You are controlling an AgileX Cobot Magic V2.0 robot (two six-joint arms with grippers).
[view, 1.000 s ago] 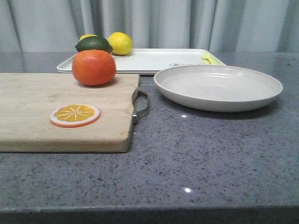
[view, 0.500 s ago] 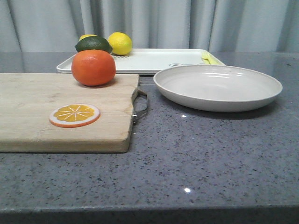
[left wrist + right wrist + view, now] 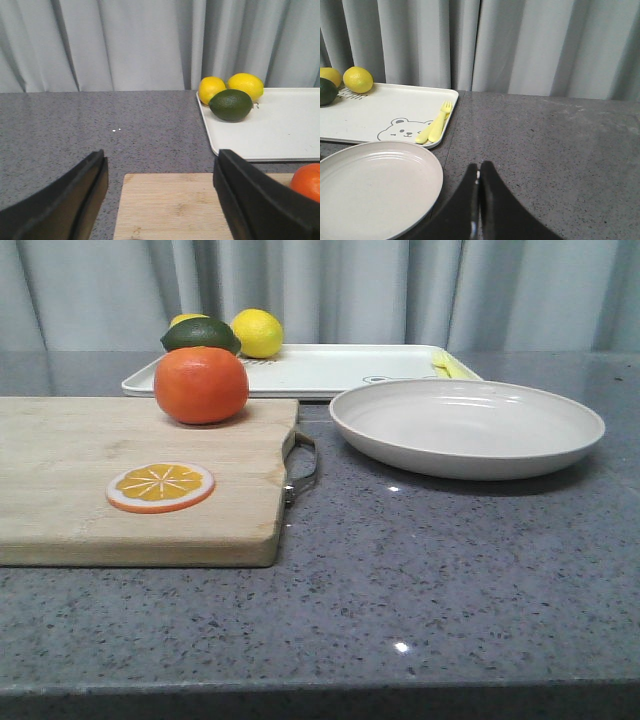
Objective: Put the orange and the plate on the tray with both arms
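Nothing moved; orange (image 3: pixel 201 385) on board (image 3: pixel 60 475); plate (image 3: pixel 467 427) beside.

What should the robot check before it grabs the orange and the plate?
1. Left gripper open for the orange: ok, fingers spread wide.
2. Right gripper open for the plate: not ok, fingers pressed together.
3. Orange free to lift: ok, it sits clear of the orange slice on the cutting board.
4. Plate empty: ok, nothing in it.
5. Room on the tray: ok, the middle is bare; lemons and lime sit at one end, yellow cutlery at the other.
6. Grippers lined up with their targets: not ok, both targets are off to the side in the wrist views.
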